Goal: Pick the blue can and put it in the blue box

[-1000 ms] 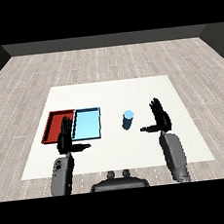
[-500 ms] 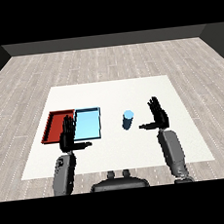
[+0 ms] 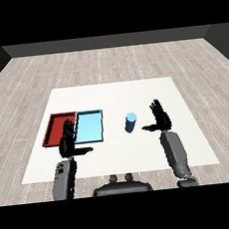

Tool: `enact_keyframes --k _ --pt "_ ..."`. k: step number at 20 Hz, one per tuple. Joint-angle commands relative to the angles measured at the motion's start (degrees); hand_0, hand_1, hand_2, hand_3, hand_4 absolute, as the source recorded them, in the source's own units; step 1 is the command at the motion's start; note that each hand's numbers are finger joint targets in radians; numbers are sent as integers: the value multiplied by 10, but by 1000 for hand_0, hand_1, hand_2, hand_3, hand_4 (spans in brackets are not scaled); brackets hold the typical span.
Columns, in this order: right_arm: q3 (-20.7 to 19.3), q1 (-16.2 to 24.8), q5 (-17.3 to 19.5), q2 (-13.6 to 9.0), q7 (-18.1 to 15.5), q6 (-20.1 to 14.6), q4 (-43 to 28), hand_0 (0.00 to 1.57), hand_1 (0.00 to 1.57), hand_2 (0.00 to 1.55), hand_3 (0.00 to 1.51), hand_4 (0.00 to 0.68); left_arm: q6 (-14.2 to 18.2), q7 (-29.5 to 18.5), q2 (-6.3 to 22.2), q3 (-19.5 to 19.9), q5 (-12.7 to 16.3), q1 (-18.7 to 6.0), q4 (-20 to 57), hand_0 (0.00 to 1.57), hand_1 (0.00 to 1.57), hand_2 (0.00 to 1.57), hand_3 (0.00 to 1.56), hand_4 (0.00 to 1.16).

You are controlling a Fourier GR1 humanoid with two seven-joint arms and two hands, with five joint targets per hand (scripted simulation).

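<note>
A small blue can (image 3: 131,122) stands upright on the white table, right of the light blue tray (image 3: 89,127). My right hand (image 3: 159,118) is open, fingers straight, thumb pointing toward the can, a short gap to the can's right. My left hand (image 3: 68,141) is open too, raised over the near edge of the red tray (image 3: 57,127) where it meets the blue tray. Neither hand touches the can.
The red tray and the blue tray lie side by side at the left of the white table (image 3: 114,94). Both trays hold nothing. Wooden floor surrounds the table.
My right hand has shifted slightly left, toward the can. The left hand has shifted slightly left and back toward me; the can has not visibly moved.
</note>
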Motion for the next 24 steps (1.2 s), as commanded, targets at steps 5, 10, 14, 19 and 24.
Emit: enact_keyframes --k 5,10,14,19,24 --pt "-8 -68 5 18 -45 -15 142 0 0 0 0 0 18 0 -8 -6 -11 12 -13 0 0 0 0 0" --pt "0 -58 9 24 -58 -20 161 0 0 0 0 0 -19 -21 5 16 25 -12 20 0 0 0 0 0" --pt "-2 -86 0 31 -48 -28 175 0 0 0 0 0 -30 26 37 51 56 -26 8 0 0 0 0 0" --pt "-12 -139 3 26 -74 -22 275 0 0 0 0 0 -6 -13 1 13 16 16 -6 0 0 0 0 0" --pt "4 -114 2 38 -75 -23 245 0 0 0 0 0 -16 -27 9 21 17 3 25 0 0 0 0 0"
